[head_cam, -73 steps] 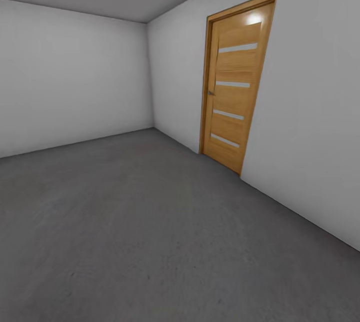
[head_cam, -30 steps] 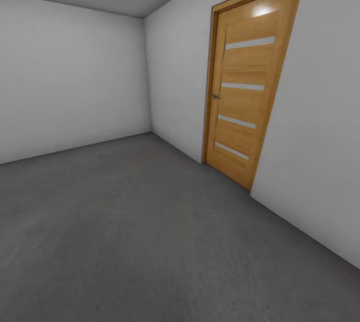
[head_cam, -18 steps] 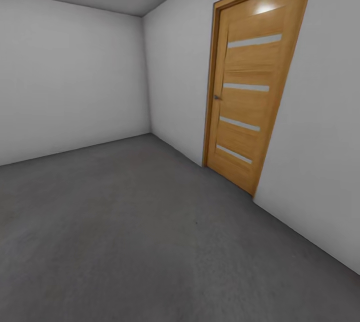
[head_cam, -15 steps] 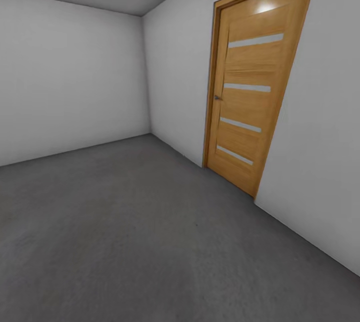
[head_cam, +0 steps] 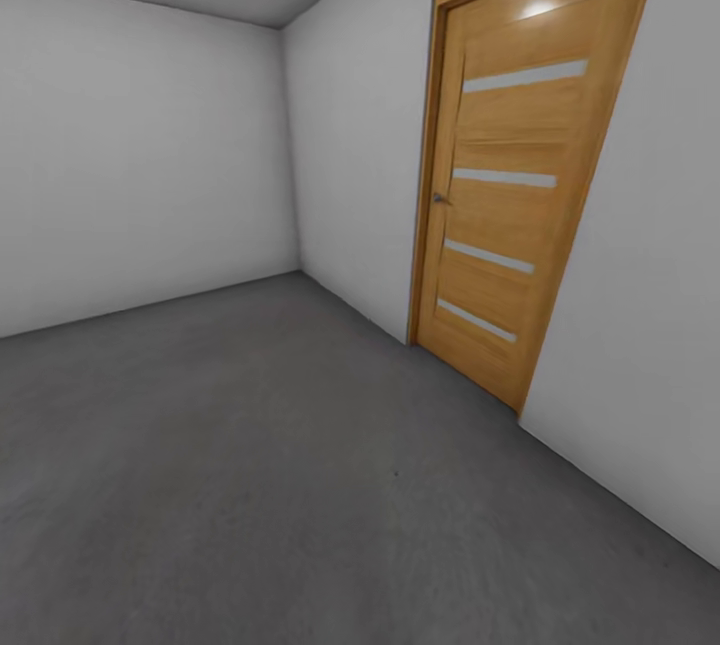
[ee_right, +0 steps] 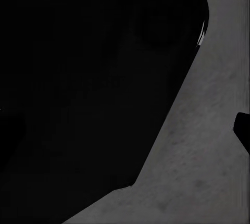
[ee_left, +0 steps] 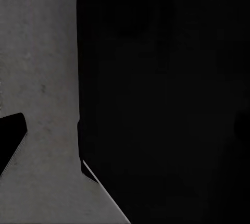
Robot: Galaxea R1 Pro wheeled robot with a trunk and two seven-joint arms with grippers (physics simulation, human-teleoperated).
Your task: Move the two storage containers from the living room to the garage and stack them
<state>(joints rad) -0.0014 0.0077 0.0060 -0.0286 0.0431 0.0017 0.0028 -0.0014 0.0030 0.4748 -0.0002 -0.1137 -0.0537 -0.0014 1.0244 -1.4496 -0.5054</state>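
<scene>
rolling nearer the wooden door [head_cam: 515, 195] across the garage's concrete floor [head_cam: 250, 465], the robot carried no visible container; gripper states couldn't be told.

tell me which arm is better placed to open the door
Likely the right, though that is a hedged call. In the head view the door stands on the right wall, shut, its handle on the edge facing the room. Both wrist views show dark shapes over the floor, so gripper states cannot be told.
</scene>
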